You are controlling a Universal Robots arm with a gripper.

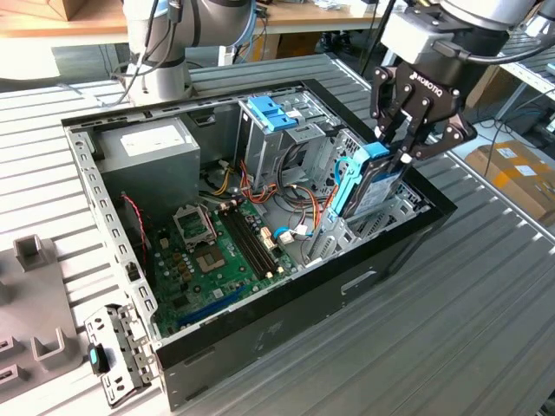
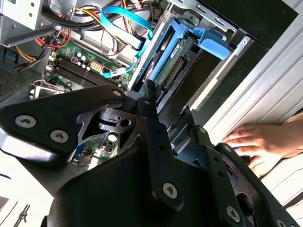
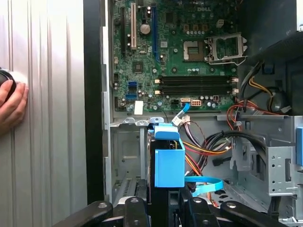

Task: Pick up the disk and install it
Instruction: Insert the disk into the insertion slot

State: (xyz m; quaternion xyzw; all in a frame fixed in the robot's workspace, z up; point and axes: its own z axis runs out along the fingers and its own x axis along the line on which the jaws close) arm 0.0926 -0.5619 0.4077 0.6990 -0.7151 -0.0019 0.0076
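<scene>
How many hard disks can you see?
1. The disk stands on edge at the computer case's end on the exterior view's right, held by the tool. Others may hide inside the grey cage.

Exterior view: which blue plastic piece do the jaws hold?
The disk in its light-blue frame, standing on edge between the jaws; the blue latch sits apart atop the grey cage.

Beneath the tool [image 1: 406, 154] an open computer case [image 1: 286, 334] lies on the slatted grey surface [image 1: 451, 329], its green motherboard [image 1: 217, 260] and grey power supply [image 1: 147, 147] well away from the tool, a blue latch [image 1: 273, 113] nearer.
</scene>
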